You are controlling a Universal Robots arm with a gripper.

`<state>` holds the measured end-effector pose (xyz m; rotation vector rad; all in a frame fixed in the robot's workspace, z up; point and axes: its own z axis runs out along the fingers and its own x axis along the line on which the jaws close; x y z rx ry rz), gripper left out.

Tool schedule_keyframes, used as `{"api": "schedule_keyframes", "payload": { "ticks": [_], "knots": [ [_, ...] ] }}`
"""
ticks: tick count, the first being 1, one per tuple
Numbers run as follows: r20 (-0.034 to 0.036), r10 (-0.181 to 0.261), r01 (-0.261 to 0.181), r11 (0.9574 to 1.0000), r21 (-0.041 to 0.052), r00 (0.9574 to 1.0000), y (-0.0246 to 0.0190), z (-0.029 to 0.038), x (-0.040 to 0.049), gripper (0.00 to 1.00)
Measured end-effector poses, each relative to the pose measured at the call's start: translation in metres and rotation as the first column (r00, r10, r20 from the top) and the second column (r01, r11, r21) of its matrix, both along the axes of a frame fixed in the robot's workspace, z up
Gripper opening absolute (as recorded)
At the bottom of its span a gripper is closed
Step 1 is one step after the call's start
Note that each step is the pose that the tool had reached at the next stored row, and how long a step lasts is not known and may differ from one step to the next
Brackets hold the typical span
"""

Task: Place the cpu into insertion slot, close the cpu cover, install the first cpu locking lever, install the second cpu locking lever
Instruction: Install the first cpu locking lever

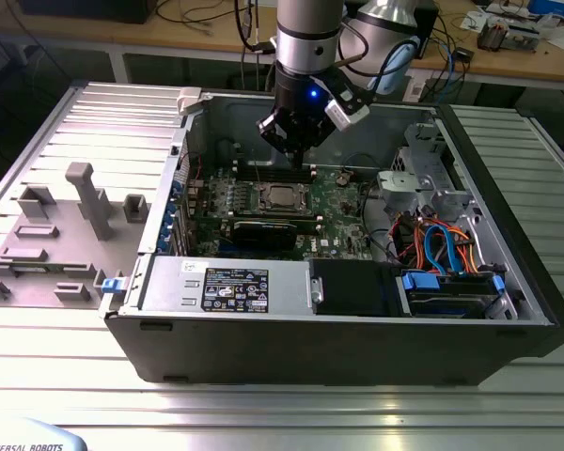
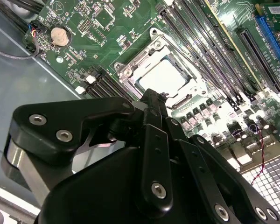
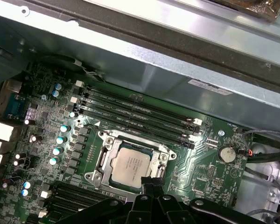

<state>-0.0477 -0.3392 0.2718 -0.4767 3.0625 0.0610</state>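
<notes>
The cpu (image 3: 130, 163) lies flat in the insertion slot (image 3: 95, 176) of the green motherboard (image 3: 210, 149). The cpu cover (image 3: 135, 142) is down around it as a shiny frame. Just above the slot, inside the open computer case (image 1: 263, 352), hangs the gripper (image 1: 294, 146), with its fingers pressed together and holding nothing.
</notes>
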Motion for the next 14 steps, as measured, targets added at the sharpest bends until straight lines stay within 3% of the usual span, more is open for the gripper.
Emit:
{"api": "schedule_keyframes", "payload": {
  "ticks": [3, 6, 7, 9, 14],
  "knots": [
    [0.0001, 0.049, -0.049, 0.9988, 0.0001, 0.9988, 0.0000, -0.0002, 0.0000, 0.11],
    [0.0000, 0.116, -0.116, 0.9933, -0.0001, 0.9933, 0.0000, -0.0007, -0.0001, 0.11],
    [0.0000, 0.116, -0.116, 0.9932, -0.0001, 0.9932, 0.0000, -0.0010, -0.0003, 0.11],
    [-0.0002, 0.103, -0.103, 0.9946, -0.0002, 0.9946, 0.0000, -0.0011, -0.0011, 0.11],
    [0.0000, -0.002, 0.002, 1.0000, 0.0000, 1.0000, 0.0000, -0.0015, -0.0011, 0.11]
  ]
}}
